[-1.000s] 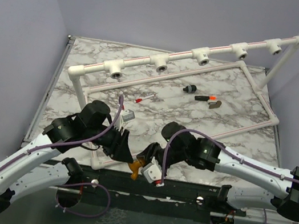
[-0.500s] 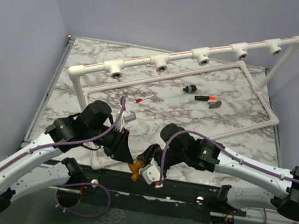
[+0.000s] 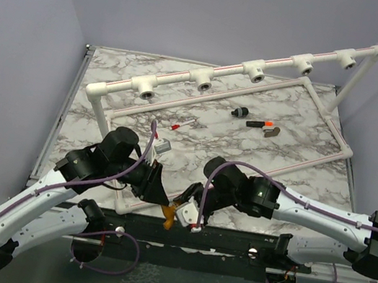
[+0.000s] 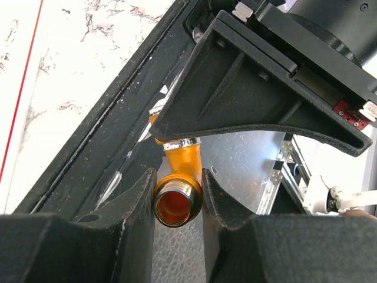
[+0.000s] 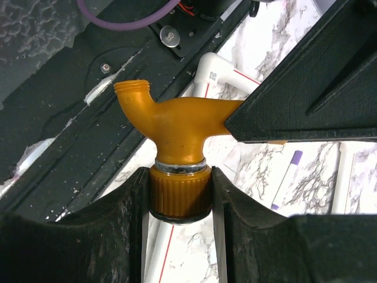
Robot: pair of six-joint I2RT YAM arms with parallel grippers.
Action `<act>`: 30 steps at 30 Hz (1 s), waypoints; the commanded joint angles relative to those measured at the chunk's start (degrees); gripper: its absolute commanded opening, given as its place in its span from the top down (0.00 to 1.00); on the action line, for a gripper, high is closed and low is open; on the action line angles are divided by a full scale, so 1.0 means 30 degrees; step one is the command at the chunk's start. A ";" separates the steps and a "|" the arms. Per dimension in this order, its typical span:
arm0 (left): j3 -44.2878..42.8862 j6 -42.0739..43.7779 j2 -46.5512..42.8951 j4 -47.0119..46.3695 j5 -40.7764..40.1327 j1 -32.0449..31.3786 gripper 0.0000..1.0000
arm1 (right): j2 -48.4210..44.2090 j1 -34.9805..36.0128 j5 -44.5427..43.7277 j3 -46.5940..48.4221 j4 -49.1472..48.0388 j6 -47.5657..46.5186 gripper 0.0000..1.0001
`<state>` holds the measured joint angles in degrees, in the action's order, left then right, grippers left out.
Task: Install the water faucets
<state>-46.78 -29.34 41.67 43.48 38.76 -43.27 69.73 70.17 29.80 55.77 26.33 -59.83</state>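
Left gripper (image 4: 178, 190) and right gripper (image 5: 179, 184) clamp the faucet (image 5: 177, 127), spout toward near edge.

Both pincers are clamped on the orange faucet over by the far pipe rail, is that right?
Not quite. The left pincer and right pincer are both clamped on the orange faucet, but at the near edge of the table, by the arm bases, not by the far pipe rail. The top external view shows it.

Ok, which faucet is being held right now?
The mustard-orange faucet, clamped by the left gripper and right gripper; the black one and black-and-orange one lie on the table.
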 commanded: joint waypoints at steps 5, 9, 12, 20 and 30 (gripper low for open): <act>0.0306 0.0140 -0.0220 0.0066 0.0949 -0.0124 1.00 | -0.0716 -0.0100 -0.2143 0.0545 -0.0582 0.2569 0.60; 0.0443 0.0201 -0.0269 0.0062 0.1049 -0.0109 1.00 | -0.0717 -0.0103 -0.2500 0.0709 -0.0415 0.2941 0.56; 0.0482 0.0245 -0.0308 0.0066 0.1123 -0.0120 1.00 | -0.0716 -0.0100 -0.2671 0.0855 -0.0417 0.3255 0.55; 0.0431 0.0504 -0.0172 0.0066 0.1360 -0.0124 1.00 | -0.0368 -0.0100 -0.3298 0.1474 -0.0292 0.4040 0.53; 0.0165 0.0856 0.0118 0.0044 0.1354 -0.0109 1.00 | -0.0540 -0.0100 -0.4157 0.1795 -0.0565 0.4840 0.17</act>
<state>-46.35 -27.79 41.69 42.04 39.64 -43.22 68.95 70.39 21.34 58.59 29.17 -46.89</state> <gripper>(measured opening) 0.313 0.649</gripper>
